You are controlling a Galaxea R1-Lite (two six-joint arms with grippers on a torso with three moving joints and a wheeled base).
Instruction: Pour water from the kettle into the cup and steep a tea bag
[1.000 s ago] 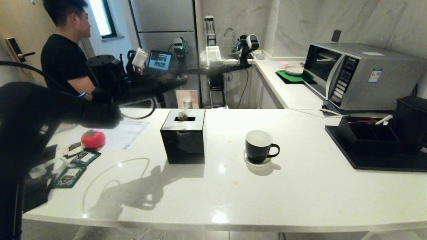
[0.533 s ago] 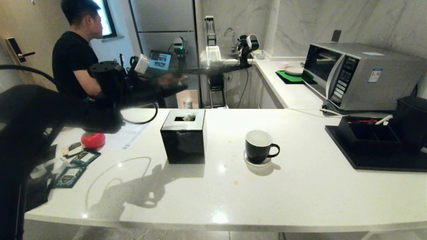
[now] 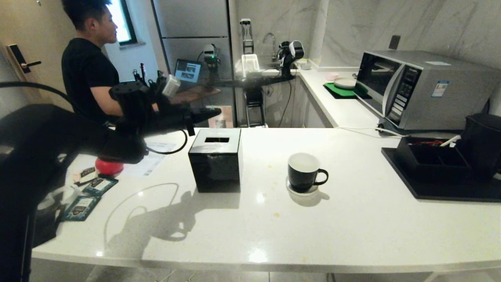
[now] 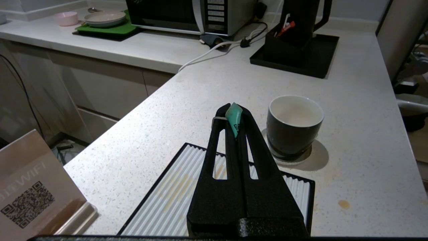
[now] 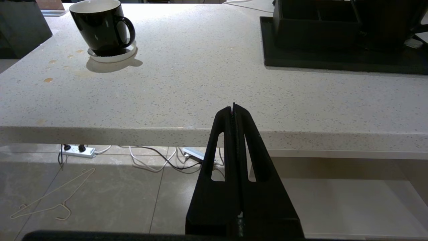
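The cup point(image 3: 303, 171) sits on a small white coaster point(image 3: 301, 188) at the middle of the head view, handle turned toward the right of the frame, its white inside showing no bag. Left of it stands a black square box point(image 3: 216, 164) with a slotted top. Above that box, left of centre in the frame, the left gripper point(image 4: 234, 115) hangs in the air with its jaws pressed together on a small teal tag point(image 4: 234, 119); a thin pale thread shows beside the tag at the fingertips, but the tea bag itself cannot be made out. In the left wrist view the cup appears just beyond those closed tips. At the far right edge of the head view the kettle point(image 3: 482, 143) stands on a black tray point(image 3: 438, 190), well apart from the cup. The right gripper point(image 5: 234, 110) is low, in front of the counter's edge, its jaws shut together on nothing. Teal sachets point(image 3: 84, 201) lie at the lower left of the counter, and a person in a black shirt point(image 3: 86, 74) is at the upper left.
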